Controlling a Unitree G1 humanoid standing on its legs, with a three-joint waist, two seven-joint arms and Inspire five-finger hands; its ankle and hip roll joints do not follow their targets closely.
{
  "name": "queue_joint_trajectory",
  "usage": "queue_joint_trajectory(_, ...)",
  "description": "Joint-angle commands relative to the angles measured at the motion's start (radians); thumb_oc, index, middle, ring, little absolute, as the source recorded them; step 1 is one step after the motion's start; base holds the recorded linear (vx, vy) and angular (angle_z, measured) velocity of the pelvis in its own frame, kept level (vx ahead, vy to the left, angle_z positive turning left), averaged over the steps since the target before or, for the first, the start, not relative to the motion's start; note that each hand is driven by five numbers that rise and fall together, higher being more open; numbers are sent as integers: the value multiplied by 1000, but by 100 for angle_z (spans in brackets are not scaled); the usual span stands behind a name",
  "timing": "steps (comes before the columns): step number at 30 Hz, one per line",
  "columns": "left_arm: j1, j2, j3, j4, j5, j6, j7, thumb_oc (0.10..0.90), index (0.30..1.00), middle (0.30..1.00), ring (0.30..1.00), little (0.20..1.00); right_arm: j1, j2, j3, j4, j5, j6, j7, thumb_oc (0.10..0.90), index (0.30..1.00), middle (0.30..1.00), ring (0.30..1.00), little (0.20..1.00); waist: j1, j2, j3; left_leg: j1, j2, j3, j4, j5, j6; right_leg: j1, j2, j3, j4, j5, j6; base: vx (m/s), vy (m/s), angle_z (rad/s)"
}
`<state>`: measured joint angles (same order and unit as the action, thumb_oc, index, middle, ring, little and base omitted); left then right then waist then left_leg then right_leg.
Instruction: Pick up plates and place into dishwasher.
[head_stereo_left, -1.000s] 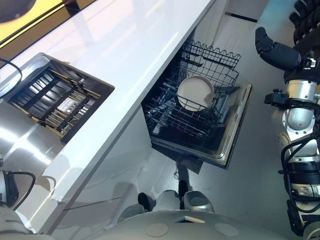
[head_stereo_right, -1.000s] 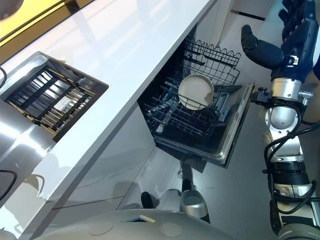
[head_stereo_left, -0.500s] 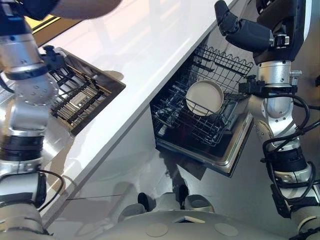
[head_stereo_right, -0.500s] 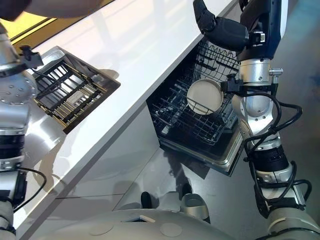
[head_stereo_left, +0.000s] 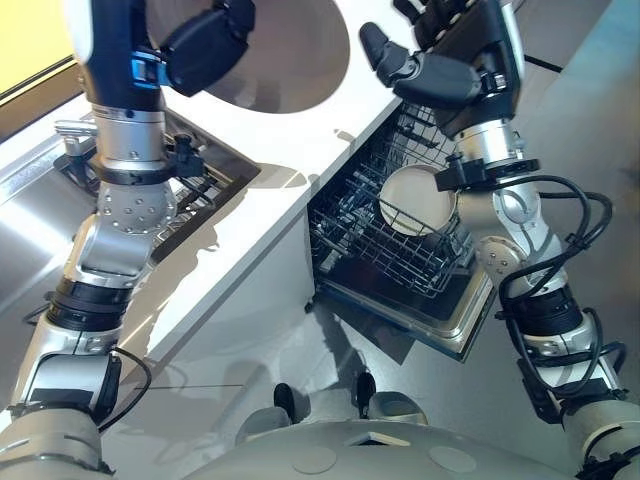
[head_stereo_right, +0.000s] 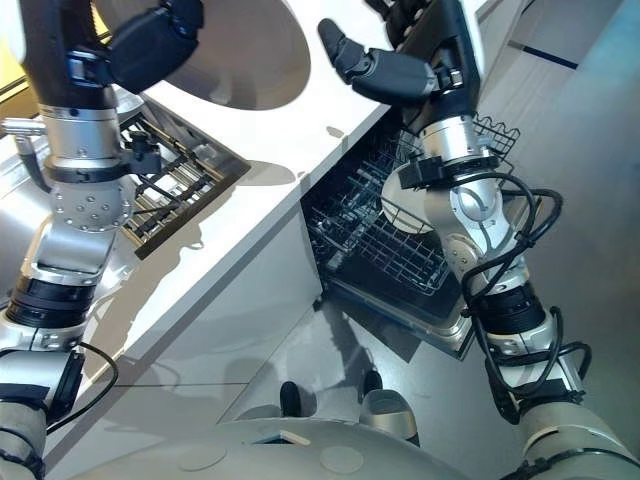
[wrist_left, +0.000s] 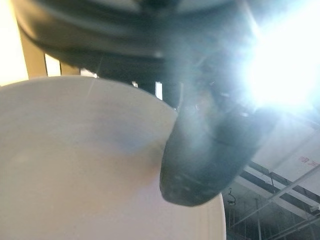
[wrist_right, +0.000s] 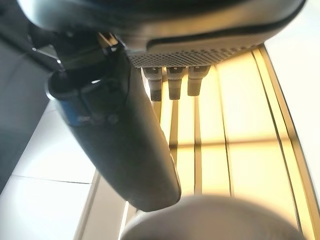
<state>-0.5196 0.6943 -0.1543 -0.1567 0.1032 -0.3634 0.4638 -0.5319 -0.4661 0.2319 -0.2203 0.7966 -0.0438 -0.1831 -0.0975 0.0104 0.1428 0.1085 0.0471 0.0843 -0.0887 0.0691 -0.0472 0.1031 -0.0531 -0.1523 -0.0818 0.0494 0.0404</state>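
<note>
The left hand (head_stereo_left: 205, 50) pinches a large round beige plate (head_stereo_left: 290, 55), its thumb clamped on the plate's face, raised over the white countertop (head_stereo_left: 255, 215). The right hand (head_stereo_left: 465, 60) hangs just right of the plate's rim, fingers and thumb spread, holding nothing. A smaller round beige plate (head_stereo_left: 412, 200) stands in the black wire dishwasher rack (head_stereo_left: 365, 245), nearer and to the right.

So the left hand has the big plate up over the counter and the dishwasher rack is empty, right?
Not empty: the left eye view shows a cream plate standing in the dishwasher rack. The left hand does hold the big plate up over the counter.
</note>
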Motion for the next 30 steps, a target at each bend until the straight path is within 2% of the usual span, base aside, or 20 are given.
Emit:
queue_joint_trajectory(1, -110, 11, -53, -57, -51, -17, -2, 100, 300, 300, 300, 200, -102, 47, 6, -74, 132, -47, 49, 800, 900, 900, 900, 900, 4, -12, -152, -28, -49, 54, 7, -57, 6, -61, 35, -18, 123, -96, 69, 22, -7, 13)
queue_joint_trajectory(10, -183, -36, -149, -61, -72, 64, -28, 100, 300, 300, 300, 200, -78, 69, 43, -82, 164, -27, 64, 800, 900, 900, 900, 900, -9, -28, -149, -38, -57, 58, 5, -58, 14, -72, 33, -16, 112, -87, 72, -1, -9, 9)
queue_joint_trajectory(12, -189, -40, -157, -67, -58, 91, -25, 100, 300, 300, 300, 200, -77, 69, 51, -82, 148, -65, 53, 800, 900, 900, 900, 900, -11, -30, -150, -38, -58, 62, 5, -59, 15, -73, 32, -18, 112, -86, 73, 0, 0, 0)
queue_joint_trajectory(15, -183, -42, -153, -60, -35, 123, -1, 100, 300, 300, 300, 200, -68, 72, 23, -93, -114, -232, -84, 800, 900, 900, 900, 900, -16, -30, -150, -38, -59, 68, 5, -60, 15, -74, 32, -15, 110, -84, 76, 0, 0, 0)
queue_joint_trajectory(16, -182, -40, -152, -56, -32, 126, 5, 100, 300, 300, 300, 200, -67, 72, 15, -96, -166, -251, -119, 800, 900, 900, 900, 900, -17, -29, -150, -37, -59, 69, 5, -61, 16, -74, 32, -14, 110, -83, 76, 0, 0, 0)
queue_joint_trajectory(17, -180, -33, -141, -41, -27, 138, 27, 100, 300, 300, 300, 200, -72, 58, -26, -103, -426, -302, -242, 800, 900, 900, 900, 900, -21, -25, -147, -33, -60, 71, 4, -64, 16, -72, 33, -7, 107, -82, 77, 10, 9, -3)
queue_joint_trajectory(18, -183, -22, -133, -30, -33, 144, 39, 100, 300, 300, 300, 200, -82, 39, -49, -104, -562, -310, -297, 800, 900, 900, 900, 900, -24, -21, -147, -31, -61, 73, 4, -65, 16, -70, 33, -5, 105, -80, 78, 11, 15, -4)
queue_joint_trajectory(19, -189, -12, -127, -19, -44, 147, 49, 100, 300, 300, 300, 200, -95, 21, -58, -98, -637, -304, -330, 800, 900, 900, 900, 900, -24, -18, -147, -28, -61, 74, 4, -66, 16, -68, 32, -4, 104, -79, 79, 6, 14, -3)
queue_joint_trajectory(20, -191, -9, -126, -16, -48, 149, 51, 100, 300, 300, 300, 200, -101, 15, -59, -95, -650, -302, -336, 800, 900, 900, 900, 900, -25, -17, -146, -27, -61, 74, 4, -66, 15, -68, 32, -4, 103, -78, 79, 7, 15, -3)
queue_joint_trajectory(22, -205, 15, -112, 3, -79, 158, 62, 100, 300, 300, 300, 200, -142, -37, -60, -66, -679, -246, -372, 800, 900, 900, 900, 900, -24, -13, -147, -24, -60, 74, 5, -65, 12, -66, 30, -5, 102, -77, 80, 6, 12, -6)
queue_joint_trajectory(24, -188, 26, -95, -1, -92, 154, 59, 100, 300, 300, 300, 200, -139, -67, -63, -48, -654, -243, -386, 800, 900, 900, 900, 900, -22, -12, -148, -22, -58, 74, 6, -66, 10, -63, 29, -6, 105, -80, 82, 3, 4, -5)
queue_joint_trajectory(26, -161, 28, -77, -10, -91, 148, 53, 100, 300, 300, 300, 200, -124, -77, -71, -45, -584, -243, -352, 800, 900, 900, 900, 900, -20, -10, -149, -21, -56, 72, 7, -66, 9, -62, 28, -8, 110, -84, 82, 0, 2, -2)
queue_joint_trajectory(30, -119, 27, -51, -23, -80, 143, 39, 100, 300, 300, 300, 200, -88, -66, -74, -54, -372, -220, -205, 800, 900, 900, 900, 900, -19, -6, -151, -19, -55, 68, 7, -66, 10, -62, 26, -12, 120, -91, 80, 0, 0, 0)
